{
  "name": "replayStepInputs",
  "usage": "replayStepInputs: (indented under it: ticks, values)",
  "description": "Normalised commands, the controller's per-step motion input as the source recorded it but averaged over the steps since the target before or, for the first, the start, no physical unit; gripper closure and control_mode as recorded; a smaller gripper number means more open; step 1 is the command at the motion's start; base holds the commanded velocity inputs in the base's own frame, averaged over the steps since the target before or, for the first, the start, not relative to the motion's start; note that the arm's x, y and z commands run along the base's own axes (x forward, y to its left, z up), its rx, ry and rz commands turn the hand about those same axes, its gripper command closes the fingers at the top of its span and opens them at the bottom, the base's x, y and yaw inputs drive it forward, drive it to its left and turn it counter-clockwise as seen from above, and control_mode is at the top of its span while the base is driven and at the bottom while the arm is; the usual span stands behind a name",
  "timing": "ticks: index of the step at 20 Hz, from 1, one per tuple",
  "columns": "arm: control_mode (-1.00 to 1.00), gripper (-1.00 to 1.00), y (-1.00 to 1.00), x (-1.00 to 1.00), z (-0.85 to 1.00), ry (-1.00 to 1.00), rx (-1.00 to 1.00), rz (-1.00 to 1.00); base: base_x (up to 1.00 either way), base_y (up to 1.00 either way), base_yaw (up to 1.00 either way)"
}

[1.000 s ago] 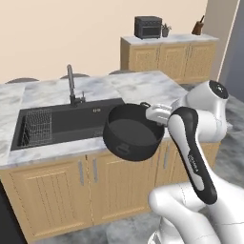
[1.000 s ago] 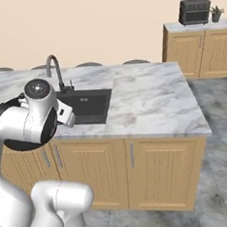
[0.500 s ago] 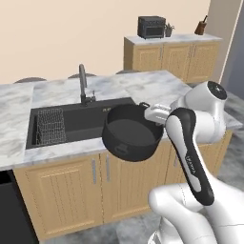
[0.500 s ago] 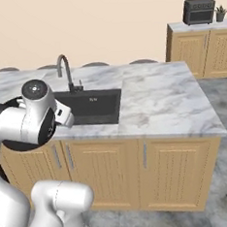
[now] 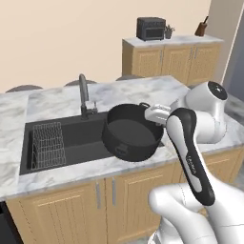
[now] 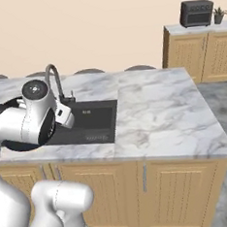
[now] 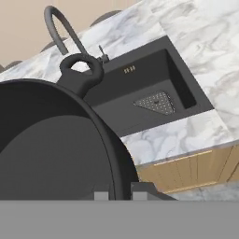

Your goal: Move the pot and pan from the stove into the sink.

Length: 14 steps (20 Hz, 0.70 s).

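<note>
The wide black rectangular sink (image 5: 66,138), wire rack (image 5: 46,145) at its left end, sits in the grey-veined marble countertop (image 5: 157,88); its dark arched faucet (image 5: 84,95) stands behind. The deep round dark grey-black pot (image 5: 131,132) hangs tilted above the basin's right end and front rim, jaws clamped on its rim by the gripper (image 5: 153,114).

Risks, as judged:
- Lowering here: pot strikes the rim.
- One-sided grip: pot may rotate or slip.
</note>
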Motion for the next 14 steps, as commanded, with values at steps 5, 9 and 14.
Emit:
replayStepInputs:
  ticks: [5,9,14]
  values:
    - [1.0,1.0,0.0,0.0,0.0,0.0,0.0,0.0,0.71,0.19,-0.09]
    - [1.0,1.0,0.0,0.0,0.0,0.0,0.0,0.0,0.56,0.18,-0.08]
    - [1.0,1.0,0.0,0.0,0.0,0.0,0.0,0.0,0.29,0.09,-0.04]
